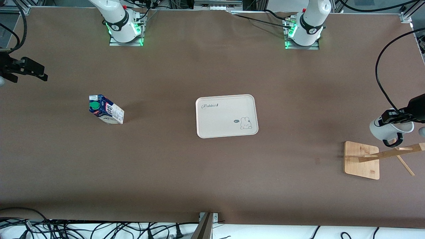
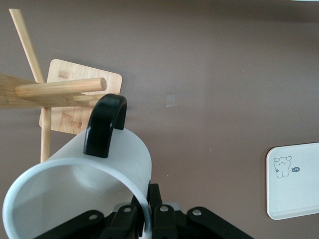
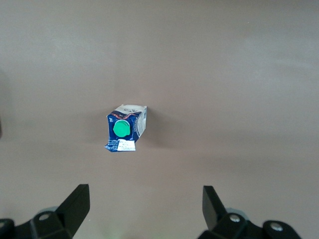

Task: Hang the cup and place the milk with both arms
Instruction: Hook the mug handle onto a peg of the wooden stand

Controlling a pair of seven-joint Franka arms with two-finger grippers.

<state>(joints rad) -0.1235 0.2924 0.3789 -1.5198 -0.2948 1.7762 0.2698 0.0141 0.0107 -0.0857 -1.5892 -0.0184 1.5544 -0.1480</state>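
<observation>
The cup [image 1: 386, 128] hung tilted in the left gripper [image 2: 149, 211], clamped by its rim with the handle [image 2: 103, 124] turned toward the rack's peg [image 2: 60, 88] for hooking, while the milk [image 1: 106, 110] stood at nine o'clock of the tray [image 1: 226, 116], beneath the spread-open right gripper [image 3: 144, 204].

- The left arm's base sits at about one o'clock on the table; its left gripper [image 1: 396, 117] is raised at about three o'clock.
- Its fingers [image 2: 155, 201] are clamped on the rim of the cup [image 1: 386, 128], which hangs tipped on its side.
- The right arm's base sits at about eleven o'clock; its right gripper [image 1: 35, 71] is raised at about nine o'clock.
- Its fingers [image 3: 75, 204] are spread wide apart, holding nothing.
</observation>
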